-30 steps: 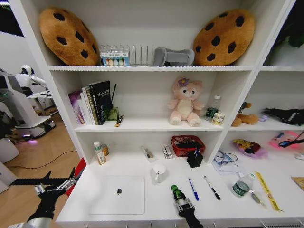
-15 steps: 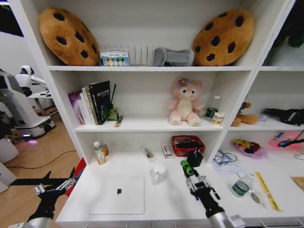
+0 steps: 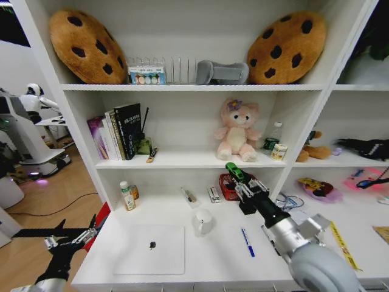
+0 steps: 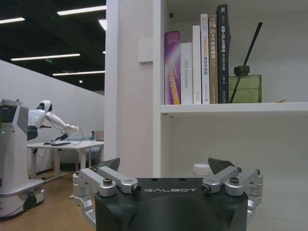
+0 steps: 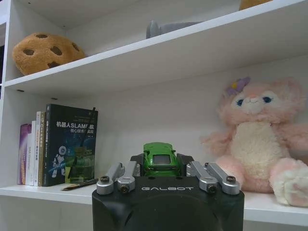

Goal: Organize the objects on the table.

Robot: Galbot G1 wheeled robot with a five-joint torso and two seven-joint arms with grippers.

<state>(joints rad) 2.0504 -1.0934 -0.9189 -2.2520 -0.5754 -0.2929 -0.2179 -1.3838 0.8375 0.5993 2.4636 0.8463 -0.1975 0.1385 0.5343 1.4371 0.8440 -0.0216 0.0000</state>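
My right gripper (image 3: 237, 179) is shut on the tiny green toy car (image 3: 233, 171), held in the air above the table (image 3: 213, 258), just below the edge of the pink bear's shelf. The right wrist view has the green car (image 5: 160, 158) pinched between the fingers of the right gripper (image 5: 160, 168), facing that shelf. A thin silver laptop (image 3: 151, 249) lies closed at the table's front left. A blue pen (image 3: 247, 242) lies right of the middle; my right arm hides what is beyond it. My left gripper (image 3: 72, 235) hangs open off the table's left end, seen also in its own view as the left gripper (image 4: 166, 168).
A white mug (image 3: 203, 221), a red basket (image 3: 230, 186), a black pen holder (image 3: 247, 205) and two small bottles (image 3: 127, 196) stand at the back of the table. The pink bear (image 3: 237, 138) and books (image 3: 119, 130) occupy the shelf above.
My right arm has raised the green car from the table's front edge up and back, level with the bear's shelf. It now covers the black pen. The left arm has not moved.
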